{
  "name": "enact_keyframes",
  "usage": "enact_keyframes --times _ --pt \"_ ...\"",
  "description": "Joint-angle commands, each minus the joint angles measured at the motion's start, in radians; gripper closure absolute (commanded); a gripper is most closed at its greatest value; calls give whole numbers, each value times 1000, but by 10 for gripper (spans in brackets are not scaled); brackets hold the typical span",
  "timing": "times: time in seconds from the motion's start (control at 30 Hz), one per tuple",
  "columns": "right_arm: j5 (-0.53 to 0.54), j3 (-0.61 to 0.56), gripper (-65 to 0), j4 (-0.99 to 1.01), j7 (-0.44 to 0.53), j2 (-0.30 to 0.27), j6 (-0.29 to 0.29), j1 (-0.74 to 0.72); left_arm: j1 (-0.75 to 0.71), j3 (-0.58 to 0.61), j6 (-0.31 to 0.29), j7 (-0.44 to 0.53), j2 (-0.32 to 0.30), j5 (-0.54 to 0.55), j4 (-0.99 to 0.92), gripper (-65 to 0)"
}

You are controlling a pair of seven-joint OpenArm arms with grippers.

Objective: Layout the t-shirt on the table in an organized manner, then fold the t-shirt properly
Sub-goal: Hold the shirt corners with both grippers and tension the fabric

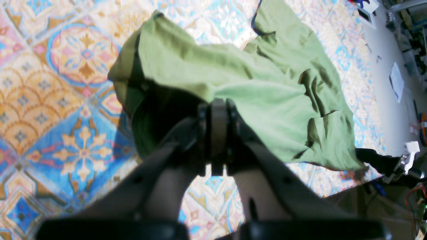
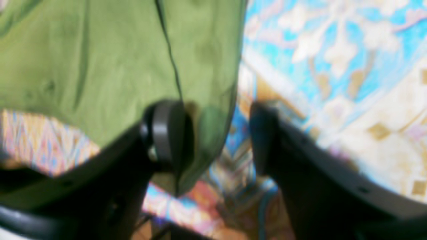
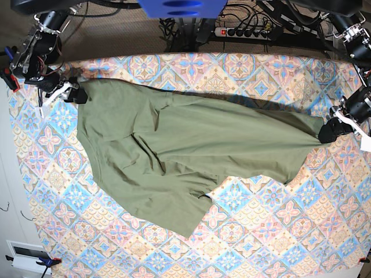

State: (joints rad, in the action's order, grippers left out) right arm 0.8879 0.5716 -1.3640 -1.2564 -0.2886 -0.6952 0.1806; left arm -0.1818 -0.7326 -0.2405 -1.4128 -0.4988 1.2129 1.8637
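**Limp green shirt stretched between two corners, one side let go**

The t-shirt point(image 3: 174, 156) is light, soft cotton that wrinkles and sags; it will not hold a shape and it drags rather than slides cleanly over the patterned cloth. It lies across the middle of the tabletop point(image 3: 261, 243), pulled long from left to right, with a loose flap hanging toward the near side.

The left gripper point(image 1: 218, 125) is pressed together on a bunched corner of fabric at the right end of the scene. The right gripper point(image 2: 217, 133) stands spread, with a hem edge draped between its fingers but not pinched (the wrist view is blurred).

Hems and corners look like the best places to take hold, since a pinch in the middle would probably only gather folds. The near half of the tabletop gives ample room for spreading; the far edge lies close behind the shirt.
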Motion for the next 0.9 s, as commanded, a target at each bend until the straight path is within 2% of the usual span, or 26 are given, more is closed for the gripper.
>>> enact_keyframes --times 0.0,0.2,0.23,0.3,0.37,0.43,0.53,0.63,0.7,0.87 --pt "3 -14 -310 -1 7 -11 -3 -8 1 -9 -3 17 -22 21 14 0" --pt "7 -104 -314 34 19 -5 -3 0 6 -6 -3 17 -22 21 14 0" --pt "7 -118 -314 34 19 13 -3 0 6 -6 -3 17 -22 21 14 0" --pt "9 -109 -310 34 19 47 -3 -6 6 -6 -3 17 -22 21 14 0" --pt "9 -89 -292 34 17 50 -3 -6 6 -6 -3 17 -22 21 14 0" --pt "9 -86 -203 34 17 50 -3 -6 6 -6 -3 17 -22 21 14 0" --pt "9 -84 0 27 17 50 -3 -8 8 -6 -3 17 -22 21 14 0" --pt "18 -57 -23 -2 17 50 -3 -8 20 -6 -3 17 -18 21 14 0" --pt "23 -40 -6 -51 17 50 -3 0 31 -6 -3 17 -18 18 14 0" --pt "21 -34 -11 -119 17 50 -3 -6 29 -6 -3 17 -18 20 14 0"
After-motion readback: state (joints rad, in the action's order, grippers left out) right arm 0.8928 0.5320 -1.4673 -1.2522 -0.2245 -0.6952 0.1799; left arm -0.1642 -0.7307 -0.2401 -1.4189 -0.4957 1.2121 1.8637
